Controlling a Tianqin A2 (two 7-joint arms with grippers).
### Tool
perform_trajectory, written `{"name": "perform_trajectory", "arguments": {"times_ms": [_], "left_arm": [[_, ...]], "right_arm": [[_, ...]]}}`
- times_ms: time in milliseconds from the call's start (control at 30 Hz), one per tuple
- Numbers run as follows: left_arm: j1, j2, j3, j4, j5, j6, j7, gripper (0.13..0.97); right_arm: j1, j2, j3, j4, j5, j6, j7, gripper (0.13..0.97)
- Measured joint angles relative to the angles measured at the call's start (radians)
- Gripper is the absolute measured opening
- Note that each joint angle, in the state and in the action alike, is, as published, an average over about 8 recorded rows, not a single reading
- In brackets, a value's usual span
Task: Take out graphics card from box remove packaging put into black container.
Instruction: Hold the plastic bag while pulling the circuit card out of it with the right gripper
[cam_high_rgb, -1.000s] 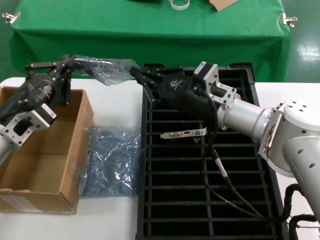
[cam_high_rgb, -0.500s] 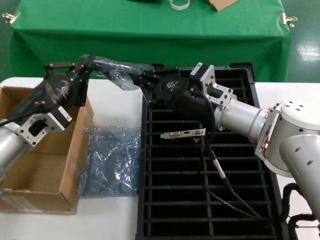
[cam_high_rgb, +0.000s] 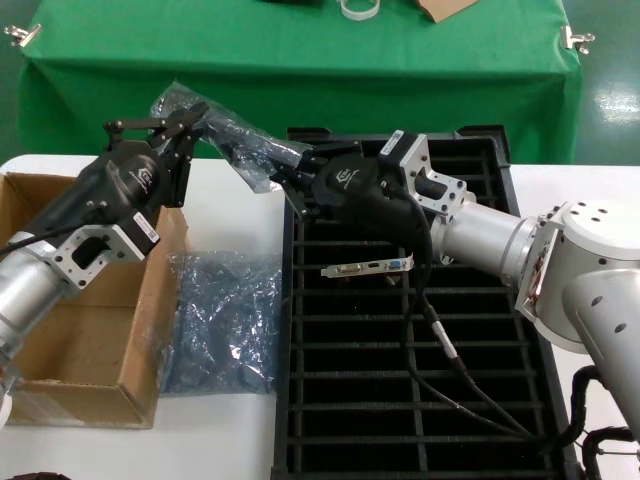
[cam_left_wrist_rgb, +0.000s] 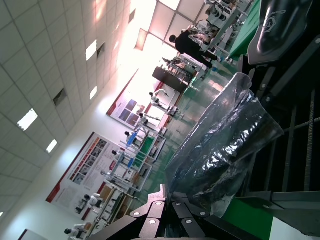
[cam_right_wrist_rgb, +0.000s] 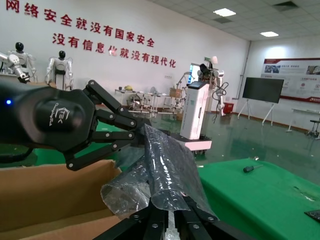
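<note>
A crinkly grey-blue packaging bag (cam_high_rgb: 235, 140) hangs in the air between my two grippers, above the far left corner of the black container (cam_high_rgb: 530, 330). My left gripper (cam_high_rgb: 190, 120) is shut on its far end; its fingers (cam_left_wrist_rgb: 162, 197) pinch the plastic (cam_left_wrist_rgb: 225, 150). My right gripper (cam_high_rgb: 288, 168) is shut on the near end (cam_right_wrist_rgb: 167, 170), with the jaws (cam_right_wrist_rgb: 170, 212) closed on the film. Something dark shows inside the bag; I cannot make out the graphics card itself. The cardboard box (cam_high_rgb: 90, 330) stands at the left.
A similar card with a silver bracket (cam_high_rgb: 368, 268) stands in a container slot. An empty bag (cam_high_rgb: 225, 320) lies on the white table between box and container. A green-covered table (cam_high_rgb: 300, 60) stands behind. My right arm's cable (cam_high_rgb: 450, 360) trails over the slots.
My left arm carried the bag up and to the right. My right gripper reached the bag's free end and closed on it; the bag now spans both grippers.
</note>
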Motion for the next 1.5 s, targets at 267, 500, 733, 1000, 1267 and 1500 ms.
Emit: {"name": "perform_trajectory", "arguments": {"times_ms": [267,500,733,1000,1267,1500], "left_arm": [[-0.008,0.003,0.008,0.003,0.005,-0.005,-0.002,0.138],[0.000,-0.005,0.020,-0.010,0.011,-0.008,-0.030,0.138],[0.022,-0.020,0.033,-0.035,0.015,-0.002,-0.063,0.138],[0.042,-0.035,0.045,-0.050,0.016,0.010,-0.097,0.138],[0.049,-0.042,0.051,-0.049,0.014,0.019,-0.112,0.138],[0.047,-0.041,0.049,-0.039,0.010,0.021,-0.109,0.138]], "right_arm": [[-0.004,0.001,0.018,0.004,-0.035,-0.006,0.011,0.212],[-0.006,0.001,0.033,0.004,-0.055,-0.010,0.012,0.279],[-0.007,0.000,0.044,0.002,-0.063,-0.010,0.002,0.333],[0.001,-0.002,0.029,-0.014,-0.044,-0.008,-0.015,0.292],[0.016,-0.003,-0.014,-0.035,-0.003,-0.004,-0.032,0.216],[0.024,-0.003,-0.058,-0.042,0.024,-0.002,-0.037,0.180]]}}
